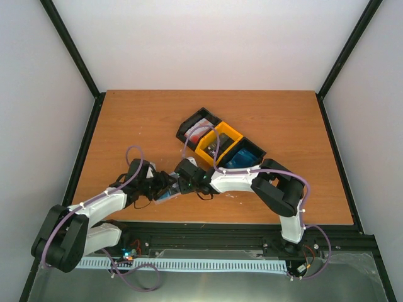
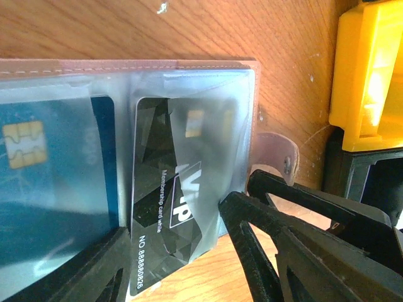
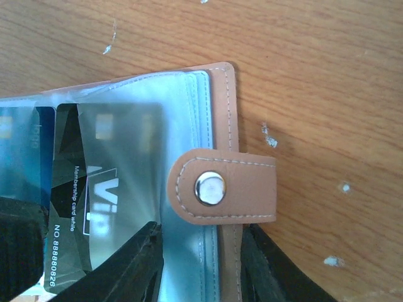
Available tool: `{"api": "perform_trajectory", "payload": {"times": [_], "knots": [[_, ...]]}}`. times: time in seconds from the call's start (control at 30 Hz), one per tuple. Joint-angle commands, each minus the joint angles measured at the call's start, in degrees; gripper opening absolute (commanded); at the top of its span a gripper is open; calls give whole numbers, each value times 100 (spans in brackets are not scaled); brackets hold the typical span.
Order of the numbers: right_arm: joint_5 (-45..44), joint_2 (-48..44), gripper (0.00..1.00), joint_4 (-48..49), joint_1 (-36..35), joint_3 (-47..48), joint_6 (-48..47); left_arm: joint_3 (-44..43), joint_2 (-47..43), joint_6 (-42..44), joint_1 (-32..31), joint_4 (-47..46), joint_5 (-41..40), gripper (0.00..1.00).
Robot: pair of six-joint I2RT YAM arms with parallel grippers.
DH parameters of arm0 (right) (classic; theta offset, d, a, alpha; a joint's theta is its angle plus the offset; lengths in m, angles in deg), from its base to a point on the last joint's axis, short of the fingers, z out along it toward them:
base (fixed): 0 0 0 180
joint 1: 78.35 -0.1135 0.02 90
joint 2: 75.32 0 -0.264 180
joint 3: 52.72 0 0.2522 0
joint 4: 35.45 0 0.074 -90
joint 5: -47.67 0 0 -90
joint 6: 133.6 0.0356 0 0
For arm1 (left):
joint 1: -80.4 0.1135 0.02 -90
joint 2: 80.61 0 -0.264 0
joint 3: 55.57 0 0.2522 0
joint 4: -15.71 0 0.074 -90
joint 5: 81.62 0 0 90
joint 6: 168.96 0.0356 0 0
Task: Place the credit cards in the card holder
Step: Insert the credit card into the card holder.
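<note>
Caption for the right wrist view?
Black VIP card partly pocketed in the tan card holder, beside its snap tab.

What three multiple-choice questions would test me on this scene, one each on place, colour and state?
1. Where is the black card? A on the floor; B part-way in a clear pocket of the card holder; C in a drawer.
2. What colour is the neighbouring card? A blue; B red; C green.
3. How is the card holder? A folded shut; B standing on edge; C lying open.
Answers: B, one end sticks out of the pocket; A, it shows blue beside the black one; C, its pockets face up.
</note>
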Motion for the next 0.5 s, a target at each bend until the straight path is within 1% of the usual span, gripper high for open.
{"api": "perform_trajectory", "payload": {"times": [0.0,0.2,0.37,0.47], "knots": [[469,735,35,-941,-75,-479,129,-49,20,-174,-34,280,-163,65],[538,741,35,-912,-86,-455,112,-79,5,-197,-34,215,34,68],[781,681,36,-804,-106,-416,65,85,94,-403,-34,-246,444,68],[1009,617,39,-656,-106,-445,50,102,95,-436,-34,-360,530,68]]}}
